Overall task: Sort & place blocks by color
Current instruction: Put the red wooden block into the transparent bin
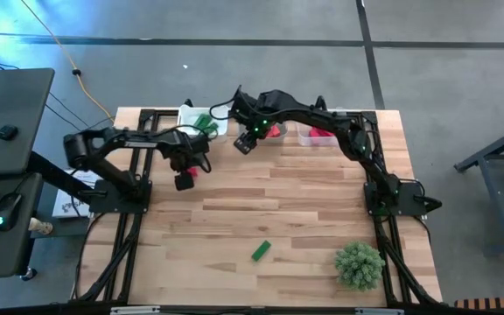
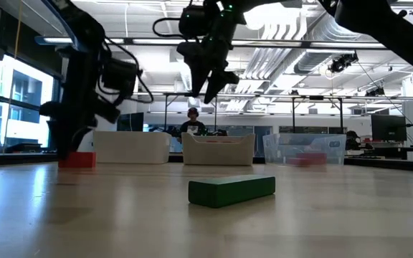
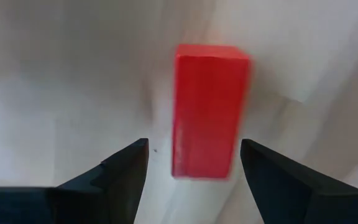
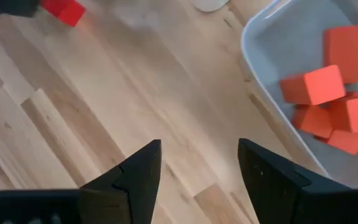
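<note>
Pick-up step: left hand, partly open and empty, hovers over the red block at frame centre, and must next descend and close; right hand waits open, empty.

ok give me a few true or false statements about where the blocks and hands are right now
1. The left hand is open over a red block. True.
2. A green block lies alone on the bare table. True.
3. The right hand holds a salmon block. False: it is open and empty.
4. The salmon-pink blocks in the right wrist view sit on bare wood. False: they lie in a tray.
5. The plant-like ball sits inside a tray. False: it stands on the table.
</note>
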